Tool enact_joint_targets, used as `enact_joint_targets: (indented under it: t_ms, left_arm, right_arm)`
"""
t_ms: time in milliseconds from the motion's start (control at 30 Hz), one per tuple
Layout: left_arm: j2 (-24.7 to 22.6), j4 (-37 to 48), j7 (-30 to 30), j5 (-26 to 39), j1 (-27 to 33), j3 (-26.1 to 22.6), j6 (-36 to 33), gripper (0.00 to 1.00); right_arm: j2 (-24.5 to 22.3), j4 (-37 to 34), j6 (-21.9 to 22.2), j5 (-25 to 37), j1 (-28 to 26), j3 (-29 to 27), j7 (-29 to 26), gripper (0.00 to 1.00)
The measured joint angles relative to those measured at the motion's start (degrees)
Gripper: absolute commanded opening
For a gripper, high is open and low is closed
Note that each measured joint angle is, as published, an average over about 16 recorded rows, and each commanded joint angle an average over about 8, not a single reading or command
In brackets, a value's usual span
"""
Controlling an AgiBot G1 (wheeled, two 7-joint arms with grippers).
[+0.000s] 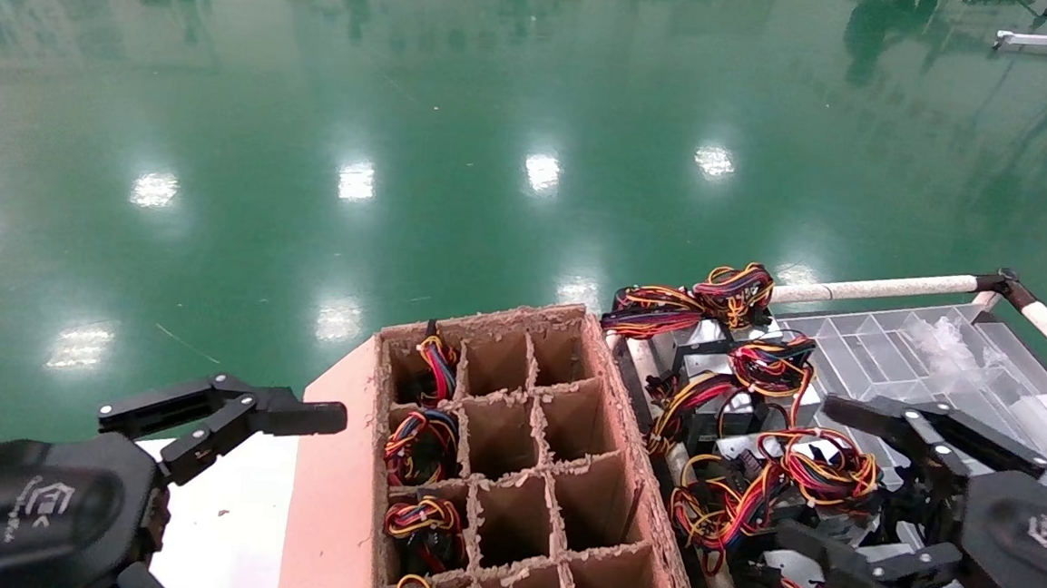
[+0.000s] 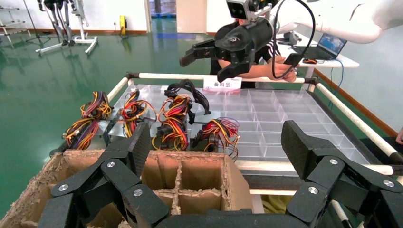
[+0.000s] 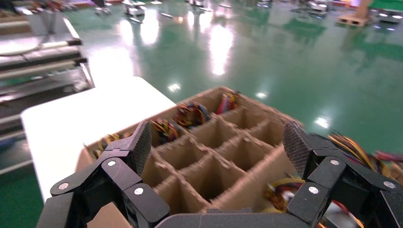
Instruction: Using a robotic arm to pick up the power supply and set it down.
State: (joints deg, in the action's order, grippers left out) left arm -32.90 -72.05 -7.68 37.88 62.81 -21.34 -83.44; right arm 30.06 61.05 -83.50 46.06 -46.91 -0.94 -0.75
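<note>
Grey power supplies with red-yellow wire bundles point(image 1: 751, 435) lie in a row on the clear tray point(image 1: 893, 353). In the left wrist view a loop of black cables point(image 2: 190, 90) rises among them; I take it for the power supply's, and its box is hidden. My right gripper point(image 1: 804, 470) hangs open just above the row, holding nothing. From its own wrist view the right gripper point(image 3: 219, 142) looks across the divided cardboard box point(image 3: 214, 152). My left gripper point(image 2: 218, 142) is open and empty beside that box, one finger point(image 1: 235, 408) showing at the lower left.
The cardboard box point(image 1: 486, 319) has several cells; those in its left column hold supplies with coloured wires point(image 1: 423, 442). A white pipe rail point(image 1: 878, 286) frames the tray. A white table point(image 1: 228, 512) lies under the left arm. A person point(image 2: 266, 66) sits behind the tray.
</note>
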Motion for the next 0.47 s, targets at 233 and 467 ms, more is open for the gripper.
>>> enact_joint_targets:
  t_ms: [233, 467]
  left_arm:
    - [0.0, 0.0, 0.0, 0.0, 0.0, 0.0, 0.0, 1.0]
    - [0.0, 0.0, 0.0, 0.0, 0.0, 0.0, 0.0, 1.0]
  right_arm:
    - [1.2, 3.04, -0.53, -1.02, -3.56, 4.12, -2.43, 1.0]
    - [1.8, 4.56, -0.8, -1.53, -5.33, 6.17, -3.64, 1.0]
